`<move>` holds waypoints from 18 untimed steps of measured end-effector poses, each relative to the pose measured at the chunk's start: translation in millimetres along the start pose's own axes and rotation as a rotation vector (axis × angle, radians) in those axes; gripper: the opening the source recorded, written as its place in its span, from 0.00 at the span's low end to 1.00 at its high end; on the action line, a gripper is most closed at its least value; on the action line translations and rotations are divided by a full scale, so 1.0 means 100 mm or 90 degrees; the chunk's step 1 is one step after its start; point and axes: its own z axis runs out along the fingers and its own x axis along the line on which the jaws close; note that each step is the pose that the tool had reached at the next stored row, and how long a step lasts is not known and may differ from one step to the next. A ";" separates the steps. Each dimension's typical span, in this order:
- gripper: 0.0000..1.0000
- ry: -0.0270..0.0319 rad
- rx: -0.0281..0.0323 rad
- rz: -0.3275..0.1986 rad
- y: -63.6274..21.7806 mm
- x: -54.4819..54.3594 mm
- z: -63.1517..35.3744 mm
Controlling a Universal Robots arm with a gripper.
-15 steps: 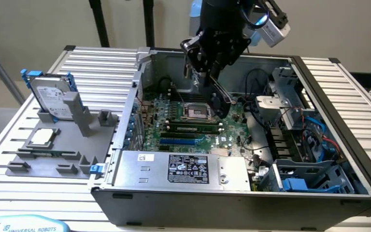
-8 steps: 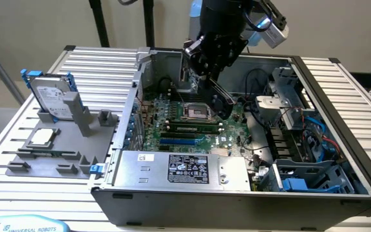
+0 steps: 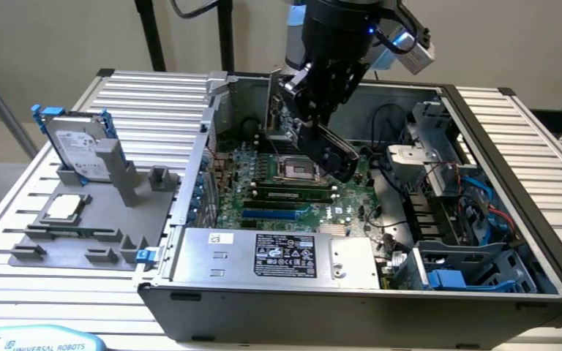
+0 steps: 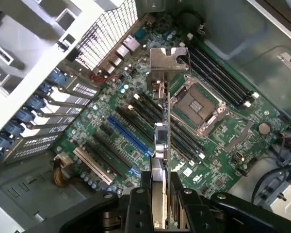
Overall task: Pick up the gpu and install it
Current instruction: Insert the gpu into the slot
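Observation:
My gripper (image 3: 312,110) is shut on the gpu (image 3: 332,155), a thin dark card that hangs tilted above the motherboard (image 3: 354,197) inside the open computer case (image 3: 515,183). In the wrist view the gpu (image 4: 161,141) appears edge-on, its silver end bracket (image 4: 168,63) far from the gripper (image 4: 161,206), whose fingers (image 4: 139,208) clamp its sides. The card hovers over the black slots between the blue expansion slot (image 4: 128,138) and the empty CPU socket (image 4: 199,104), apart from the board.
A grey fixture (image 3: 85,238) on the exterior view's left holds a silver hard drive in a blue frame (image 3: 78,146) and a small square CPU chip (image 3: 64,207). A power supply (image 3: 276,256) fills the case's front; drive cages and cables (image 3: 456,197) crowd the right.

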 end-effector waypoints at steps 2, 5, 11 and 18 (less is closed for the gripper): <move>0.26 0.0012 0.0006 -0.024 -0.001 0.00 0.019; 0.26 0.0031 0.0017 -0.058 -0.003 0.00 0.045; 0.26 0.0067 0.0038 -0.128 -0.005 0.00 0.101; 0.26 0.0108 0.0065 -0.209 -0.009 0.00 0.162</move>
